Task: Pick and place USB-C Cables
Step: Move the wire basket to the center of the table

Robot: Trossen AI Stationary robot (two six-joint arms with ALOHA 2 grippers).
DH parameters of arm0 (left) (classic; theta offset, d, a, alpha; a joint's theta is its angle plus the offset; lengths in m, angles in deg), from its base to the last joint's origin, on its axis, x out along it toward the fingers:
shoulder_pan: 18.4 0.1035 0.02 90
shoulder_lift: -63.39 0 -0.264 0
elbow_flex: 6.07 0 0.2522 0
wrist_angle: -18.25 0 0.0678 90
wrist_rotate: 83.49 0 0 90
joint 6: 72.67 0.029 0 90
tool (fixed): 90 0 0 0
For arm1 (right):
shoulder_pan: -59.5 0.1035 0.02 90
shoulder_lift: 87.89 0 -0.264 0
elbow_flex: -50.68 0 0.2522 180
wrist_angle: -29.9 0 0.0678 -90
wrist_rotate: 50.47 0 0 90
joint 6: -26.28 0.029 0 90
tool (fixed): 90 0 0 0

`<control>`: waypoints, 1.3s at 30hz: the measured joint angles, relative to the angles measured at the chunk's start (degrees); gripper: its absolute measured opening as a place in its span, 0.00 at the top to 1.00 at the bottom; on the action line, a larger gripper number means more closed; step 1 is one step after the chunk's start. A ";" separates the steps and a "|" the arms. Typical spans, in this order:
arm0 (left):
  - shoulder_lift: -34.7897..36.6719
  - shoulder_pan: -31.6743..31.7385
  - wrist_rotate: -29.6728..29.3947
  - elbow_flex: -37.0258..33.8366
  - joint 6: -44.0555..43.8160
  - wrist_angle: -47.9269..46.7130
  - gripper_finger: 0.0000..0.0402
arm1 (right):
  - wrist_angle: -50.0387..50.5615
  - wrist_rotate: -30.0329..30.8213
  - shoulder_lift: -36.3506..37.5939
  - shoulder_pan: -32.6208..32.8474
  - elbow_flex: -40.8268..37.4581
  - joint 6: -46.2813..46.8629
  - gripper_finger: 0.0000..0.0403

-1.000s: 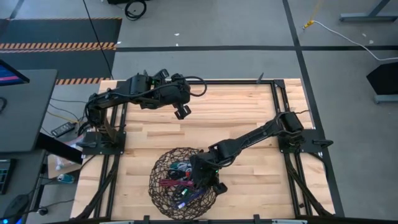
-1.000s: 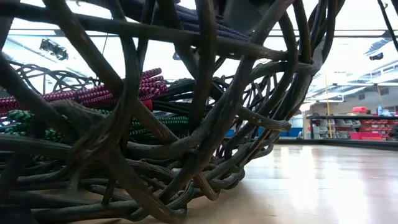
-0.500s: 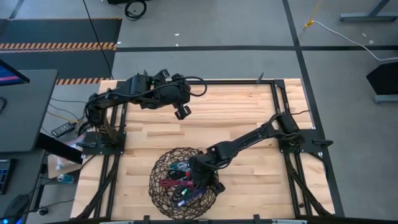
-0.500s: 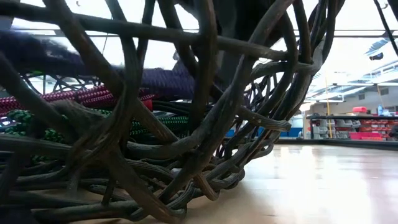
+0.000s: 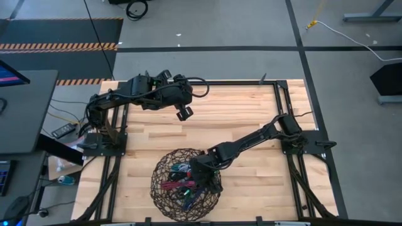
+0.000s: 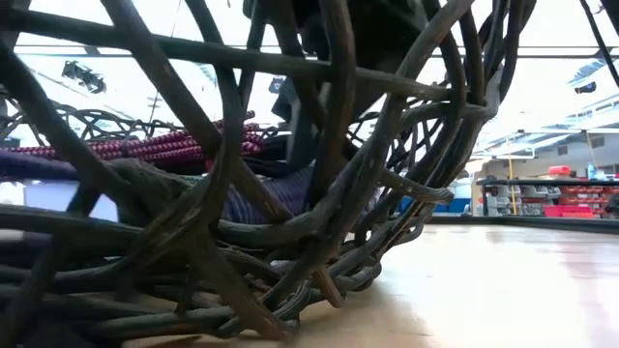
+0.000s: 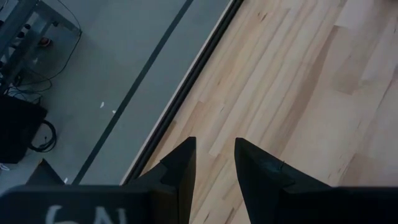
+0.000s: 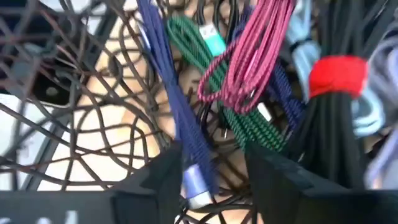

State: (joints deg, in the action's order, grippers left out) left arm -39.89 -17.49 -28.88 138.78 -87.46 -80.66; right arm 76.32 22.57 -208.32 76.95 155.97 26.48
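Down at the near edge of the table sits one round wire basket, and all the USB-C cables lie tangled inside it: one maroon bundle, one green, one purple, one black with a red band, plus others too jumbled to count. Reaching in, the right gripper has its fingers spread around the purple cable's plug end. Farther back, the left gripper hangs over bare wood, fingers slightly parted, holding nothing.

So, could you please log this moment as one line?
right gripper: open, inside round dark wire-mesh basket, straddling purple braided cable | left gripper: open, hovering over table, idle
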 joint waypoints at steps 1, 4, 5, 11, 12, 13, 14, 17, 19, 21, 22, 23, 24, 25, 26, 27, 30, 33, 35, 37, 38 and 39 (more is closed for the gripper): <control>0.00 0.00 0.00 0.00 0.00 0.00 0.71 | 0.65 -0.06 0.00 0.00 0.82 -0.20 0.55; 0.00 0.00 0.00 0.00 0.00 0.00 0.71 | 4.86 -0.58 0.00 0.00 4.26 -0.26 0.50; 0.00 0.00 -0.02 0.00 0.00 0.00 0.71 | 6.48 -0.67 0.00 0.00 5.81 -0.38 0.49; 0.00 0.00 -0.02 0.00 0.42 -0.22 0.71 | 18.85 -0.60 0.09 -0.02 15.54 -1.28 0.47; 0.00 0.00 0.00 0.00 0.41 -0.47 0.71 | 21.54 -0.39 0.11 0.00 17.20 -1.22 0.48; 0.00 0.00 0.00 0.00 0.39 -0.76 0.71 | 24.73 0.38 0.11 0.00 18.71 -0.99 0.48; 0.00 0.00 -0.02 0.00 0.39 -1.09 0.71 | 28.25 1.58 0.11 0.00 20.16 -0.98 0.48; 0.00 0.00 0.13 0.00 -0.42 -2.44 0.71 | 39.39 6.82 0.12 -0.18 24.01 -1.39 0.48; 0.00 0.00 1.71 0.00 -1.83 -3.99 0.71 | 48.32 10.46 0.15 -0.62 25.67 -0.17 0.48; -0.01 -0.01 3.03 0.00 -3.25 -4.94 0.71 | 56.58 13.24 0.15 -1.13 26.60 2.07 0.48; -0.02 -0.07 3.33 0.00 -3.70 -4.84 0.71 | 58.05 13.83 0.47 -1.44 26.49 3.20 0.48; -0.02 -0.24 3.63 0.00 -3.76 -4.85 0.71 | 57.26 14.27 1.22 -1.71 25.74 4.82 0.48; -0.02 -0.38 3.91 0.00 -3.33 -4.87 0.71 | 56.53 13.74 2.37 -1.99 24.70 6.03 0.48; -0.02 -0.46 3.98 0.00 -2.92 -4.86 0.71 | 56.76 12.83 3.56 -2.22 23.99 6.78 0.48; -0.02 -0.48 3.98 0.00 -2.71 -4.87 0.71 | 57.02 13.06 4.65 -2.34 23.74 7.60 0.48; -0.02 -0.50 4.02 0.00 -2.54 -4.83 0.71 | 57.19 14.58 5.80 -2.48 23.62 8.66 0.48; -0.02 -0.38 4.34 0.00 -1.50 -4.85 0.71 | 57.29 20.09 9.19 -3.32 22.85 10.54 0.48; -0.02 -0.31 4.31 0.00 -1.38 -4.86 0.71 | 57.43 26.71 13.62 -5.14 22.87 13.06 0.48; -0.02 -0.33 4.34 0.00 -1.43 -4.87 0.71 | 57.34 29.89 17.08 -6.62 22.87 14.64 0.48; -0.02 -0.33 4.67 0.00 -1.77 -4.85 0.71 | 57.40 33.42 20.56 -8.19 22.89 16.88 0.48; -0.02 -0.31 4.81 0.00 -2.48 -4.86 0.71 | 57.36 34.96 22.49 -8.97 22.87 18.26 0.48; -0.02 -0.21 4.94 0.00 -2.84 -4.86 0.71 | 57.36 36.23 24.49 -9.79 22.88 19.48 0.48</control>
State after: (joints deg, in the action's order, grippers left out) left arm -39.92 -17.70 -23.94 138.78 -90.30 -85.52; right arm 133.68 58.79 -183.83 67.16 178.86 45.96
